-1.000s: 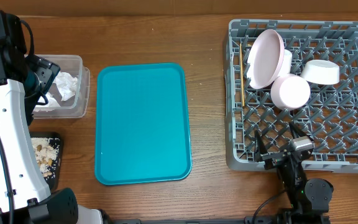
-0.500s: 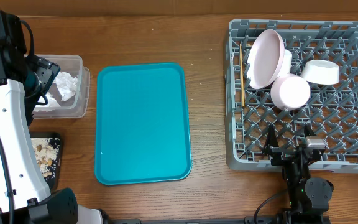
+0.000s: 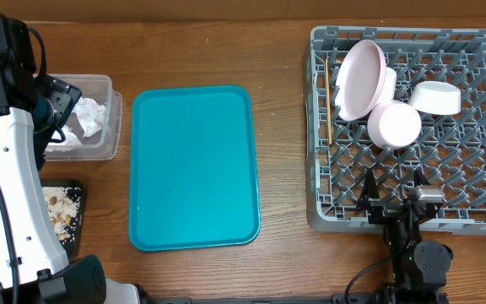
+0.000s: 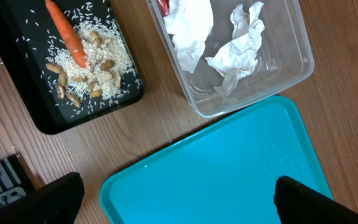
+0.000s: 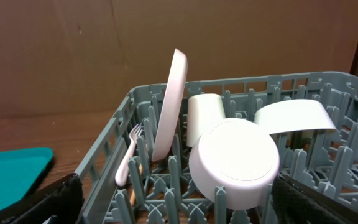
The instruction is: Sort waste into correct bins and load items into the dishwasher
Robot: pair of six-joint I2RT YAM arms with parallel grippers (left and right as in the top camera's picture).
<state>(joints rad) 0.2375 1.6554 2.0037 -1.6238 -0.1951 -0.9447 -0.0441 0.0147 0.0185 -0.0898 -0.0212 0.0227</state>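
The grey rack (image 3: 479, 215) holds the pink plate (image 3: 359, 78) on edge, two bowls (image 3: 395, 125) (image 3: 436, 97), a cup (image 5: 204, 115), a white fork (image 5: 128, 163) and a wooden stick (image 3: 330, 121). My right gripper (image 3: 392, 192) is open and empty at the rack's front edge. The clear tub (image 4: 291, 68) holds crumpled napkins (image 4: 235, 53) and a red wrapper (image 4: 162, 5). The black tray (image 4: 17, 81) holds a carrot (image 4: 67, 34), rice and nuts (image 4: 98, 68). My left gripper (image 4: 179, 202) is open and empty near the clear tub.
The teal serving tray (image 3: 192, 169) lies bare in the middle of the wooden table. The left arm's white body (image 3: 11, 186) covers part of the tub (image 3: 99, 84) and black tray (image 3: 74, 190). A brown wall stands behind the rack.
My right gripper has swung a little to the right and squared up at the rack's front edge, fingers spread. The left arm and all objects have not moved.
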